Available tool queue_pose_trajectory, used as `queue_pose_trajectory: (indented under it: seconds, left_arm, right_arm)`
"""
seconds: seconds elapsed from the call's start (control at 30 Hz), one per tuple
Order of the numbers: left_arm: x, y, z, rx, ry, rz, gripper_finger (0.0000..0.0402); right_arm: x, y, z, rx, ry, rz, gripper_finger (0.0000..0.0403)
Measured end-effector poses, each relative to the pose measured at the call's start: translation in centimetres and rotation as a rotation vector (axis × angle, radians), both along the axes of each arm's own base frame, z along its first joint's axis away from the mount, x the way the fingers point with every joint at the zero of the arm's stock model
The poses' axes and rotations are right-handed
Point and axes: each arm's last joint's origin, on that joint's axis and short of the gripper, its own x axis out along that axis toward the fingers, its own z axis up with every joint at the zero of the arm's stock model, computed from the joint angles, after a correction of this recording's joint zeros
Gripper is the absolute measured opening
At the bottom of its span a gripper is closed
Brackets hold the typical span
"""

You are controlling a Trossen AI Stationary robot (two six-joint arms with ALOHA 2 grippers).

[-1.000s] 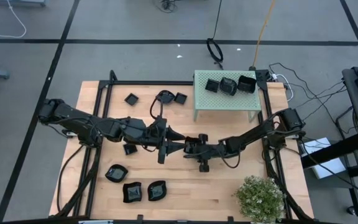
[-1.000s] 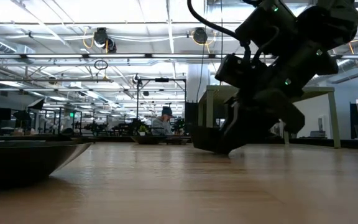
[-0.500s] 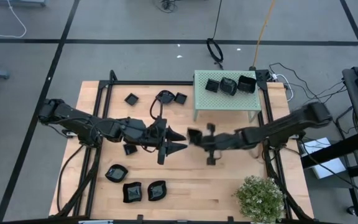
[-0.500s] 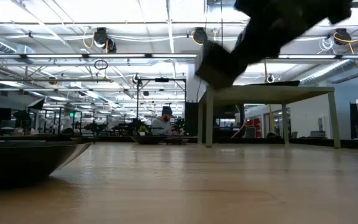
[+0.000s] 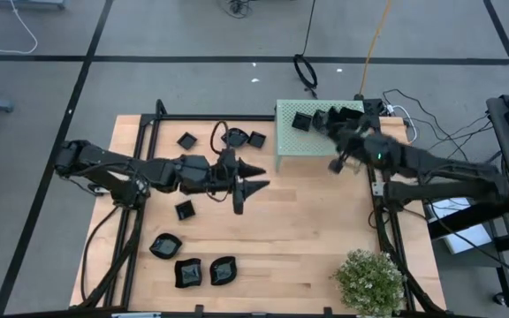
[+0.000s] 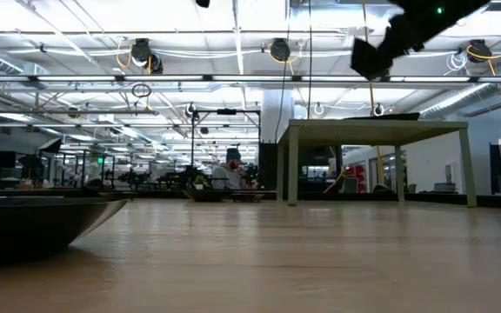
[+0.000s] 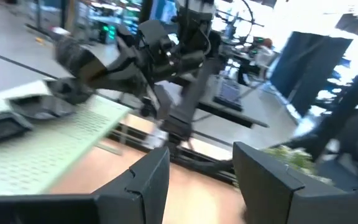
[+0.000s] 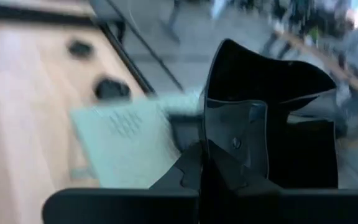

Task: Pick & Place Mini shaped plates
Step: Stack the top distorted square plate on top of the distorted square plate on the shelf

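Note:
My right gripper (image 5: 332,126) is raised over the pale green perforated box (image 5: 316,146) at the table's far right, shut on a glossy black mini shaped plate (image 8: 272,118). The left wrist view shows that plate (image 7: 73,57) hanging above the box's top. Other plates (image 5: 301,121) lie on the box. My left gripper (image 5: 254,179) hovers open over the table's middle with nothing between its fingers (image 7: 145,180). More plates rest flat on the table at the far left (image 5: 186,140) and near left (image 5: 188,273). My right gripper pinches the plate by its edge (image 8: 229,134) between the two fingers. The plate stands on edge beyond the fingertips, lifted clear of the table and above the box top.
A potted plant (image 5: 369,278) stands at the near right corner. Dark frame rails (image 5: 140,168) run along the table's sides. The box stands on legs (image 6: 292,165). A plate (image 6: 33,228) lies close to the low camera. Cables (image 5: 306,71) lie on the floor beyond the table.
My right gripper has risen from the table's middle with the plate and swung toward the far right, ending above the green box; the plate is lifted clear. My left gripper has swung a little toward the far edge, still open.

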Motion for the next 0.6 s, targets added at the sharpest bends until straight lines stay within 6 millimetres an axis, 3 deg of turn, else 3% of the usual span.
queue_pose_trajectory:
  seconds: [0.13, 0.33, 0.6]
  left_arm:
    - [0.2, 1.9, 0.2, 0.025, -0.013, 0.069, 0.0182]
    - [0.2, 5.1, 0.9, 0.012, -0.092, 0.169, 0.0182]
    - [0.0, 7.6, 1.1, 0.011, -0.112, 0.248, 0.0182]
  right_arm:
    - [-1.8, -2.7, -0.3, 0.073, 0.134, -0.027, 0.0000]
    - [-2.9, -5.7, -0.4, 0.086, 0.239, -0.018, 0.0000]
    - [-4.1, -8.3, -1.5, 0.120, 0.365, -0.123, 0.0000]
